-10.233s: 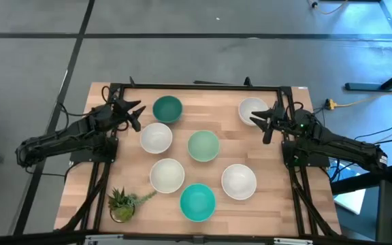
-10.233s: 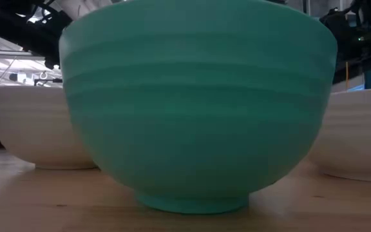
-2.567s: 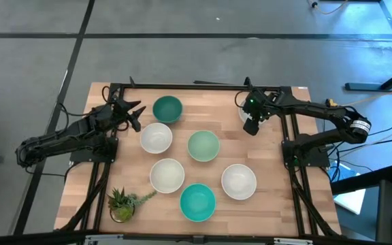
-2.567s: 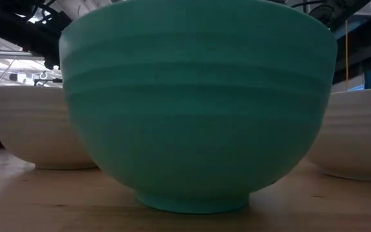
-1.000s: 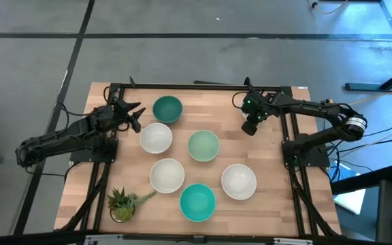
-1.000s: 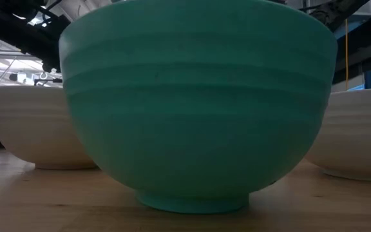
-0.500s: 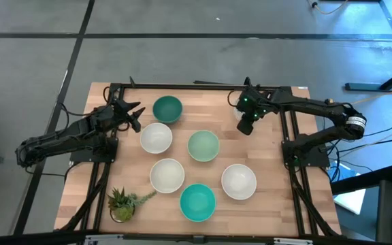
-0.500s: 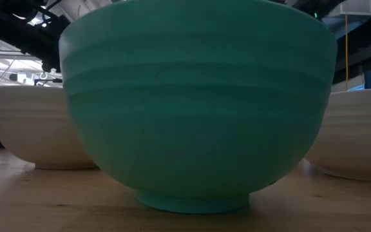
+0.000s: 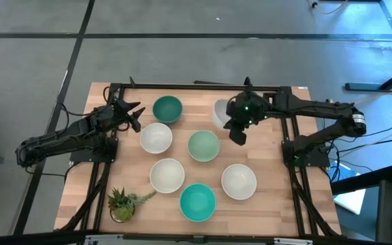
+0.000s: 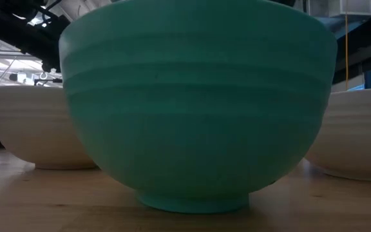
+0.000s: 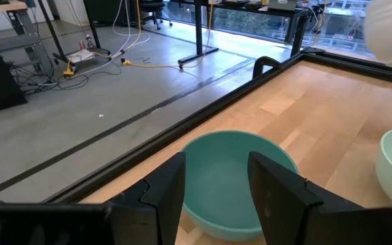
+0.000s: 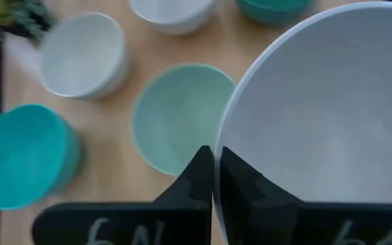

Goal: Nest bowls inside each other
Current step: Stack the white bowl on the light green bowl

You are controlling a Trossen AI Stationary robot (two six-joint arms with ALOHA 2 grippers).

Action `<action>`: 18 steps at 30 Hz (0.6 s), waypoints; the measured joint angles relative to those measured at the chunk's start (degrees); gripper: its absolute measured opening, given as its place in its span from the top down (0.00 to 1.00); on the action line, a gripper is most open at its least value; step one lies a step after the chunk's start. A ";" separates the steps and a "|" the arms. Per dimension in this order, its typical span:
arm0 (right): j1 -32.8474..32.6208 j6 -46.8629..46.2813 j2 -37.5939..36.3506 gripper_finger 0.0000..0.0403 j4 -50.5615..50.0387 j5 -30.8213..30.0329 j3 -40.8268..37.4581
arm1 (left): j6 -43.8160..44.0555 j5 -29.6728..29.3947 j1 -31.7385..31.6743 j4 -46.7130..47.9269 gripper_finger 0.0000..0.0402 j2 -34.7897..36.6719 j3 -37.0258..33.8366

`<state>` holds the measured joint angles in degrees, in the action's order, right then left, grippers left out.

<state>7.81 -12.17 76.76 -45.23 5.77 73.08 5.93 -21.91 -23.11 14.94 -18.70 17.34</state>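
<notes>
The right gripper, clamped on a white bowl's rim near the table's far edge, hangs just beside the pale green bowl at mid-table; the left gripper waits apart.

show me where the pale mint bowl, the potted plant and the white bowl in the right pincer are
pale mint bowl [image 9: 203, 145], high view, inner bottom.
potted plant [image 9: 122, 203], high view, leafy middle.
white bowl in the right pincer [image 12: 325, 129], right wrist view, inner wall.
</notes>
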 joint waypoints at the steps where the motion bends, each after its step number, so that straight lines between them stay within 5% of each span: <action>1: -1.07 -0.74 0.24 0.97 0.87 -0.06 0.00 | 0.01 0.00 0.00 0.00 0.62 0.00 0.00; 10: -8.39 -1.15 8.68 0.97 4.38 -0.03 1.15 | 0.02 0.02 0.00 0.04 0.62 0.02 0.00; 18: -13.87 3.39 21.33 0.97 -3.71 0.11 15.99 | 1.22 0.04 -0.01 0.09 0.62 0.00 0.00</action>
<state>-6.06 -8.78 98.09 -48.94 5.89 89.07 7.16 -21.87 -23.12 15.03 -18.70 17.34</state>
